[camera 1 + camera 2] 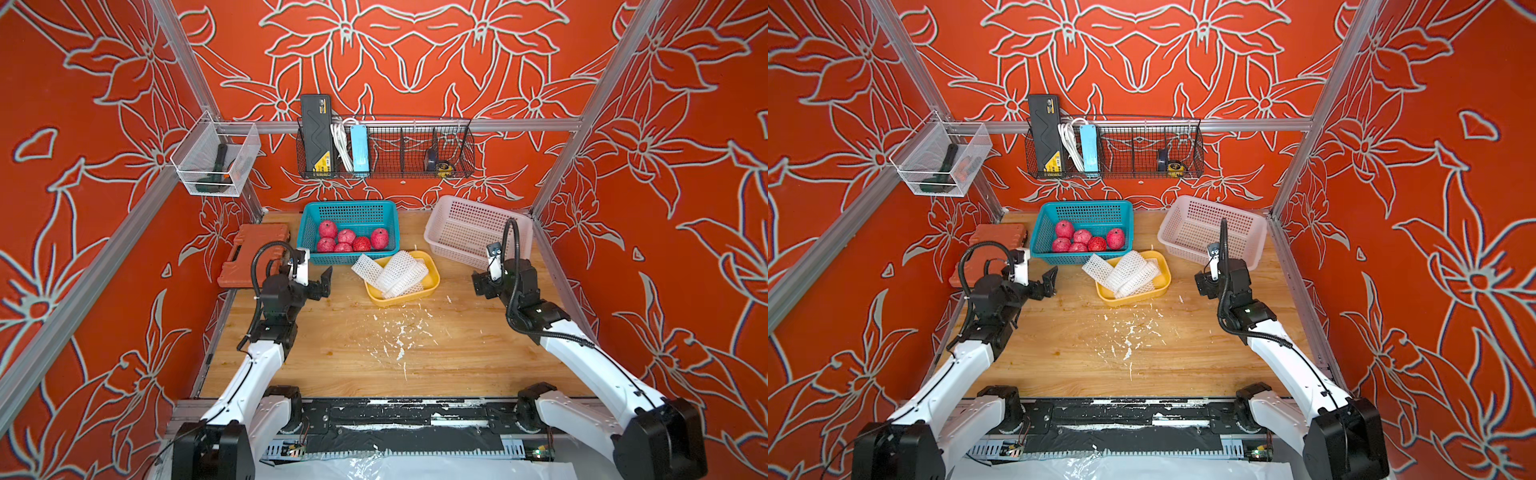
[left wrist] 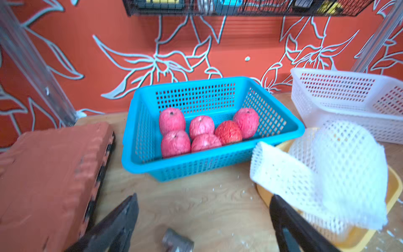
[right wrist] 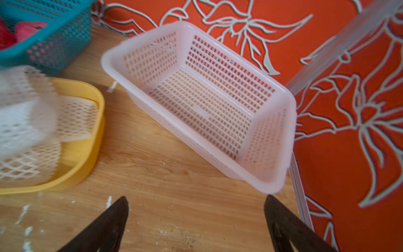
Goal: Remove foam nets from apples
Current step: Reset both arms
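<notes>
Left wrist view: 6 apples (image 2: 201, 128) bare in basket (image 2: 218, 156), foam nets (image 2: 338, 165) in tray (image 2: 359, 240); looks finished, both jaws released.

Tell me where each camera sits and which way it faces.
Both top views: high behind the robot, looking down and forward across the table to the back wall; both arms, left hand and right hand show.
Left wrist: behind the open left hand, facing the blue basket of apples; both fingers show.
Right wrist: behind the open right hand, facing the white basket; both fingers show.
Shared: both wrist views catch the foam nets in the yellow tray.
</notes>
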